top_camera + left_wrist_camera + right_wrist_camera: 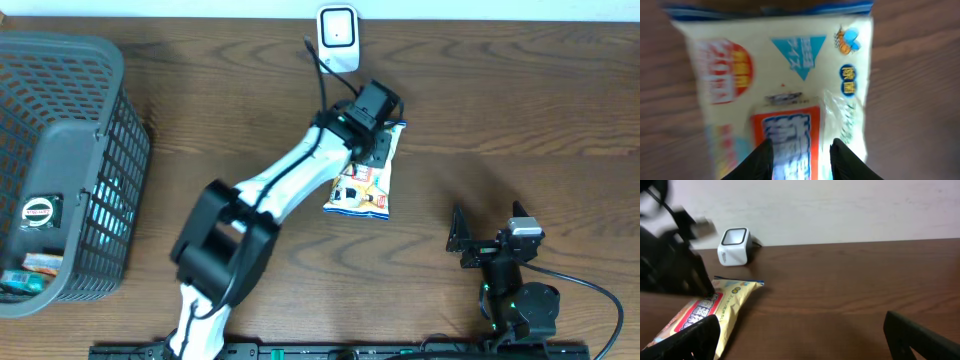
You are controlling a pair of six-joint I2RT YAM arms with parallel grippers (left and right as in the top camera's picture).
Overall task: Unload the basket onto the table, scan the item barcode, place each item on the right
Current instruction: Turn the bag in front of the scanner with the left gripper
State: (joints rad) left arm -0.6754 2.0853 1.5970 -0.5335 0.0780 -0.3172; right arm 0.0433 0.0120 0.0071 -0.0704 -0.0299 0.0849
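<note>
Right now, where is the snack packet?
In the overhead view the snack packet is held by the left gripper above the middle of the table, in front of the white scanner, its far end under the left tool.

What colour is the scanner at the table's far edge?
White scanner, dark face; right wrist view shows it best.

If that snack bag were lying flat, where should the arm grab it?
Come from straight above and pinch the snack bag at its puffy middle, across its narrow width. Lying flat, its edges would hug the table, so sideways fingers would likely find nothing.
</note>
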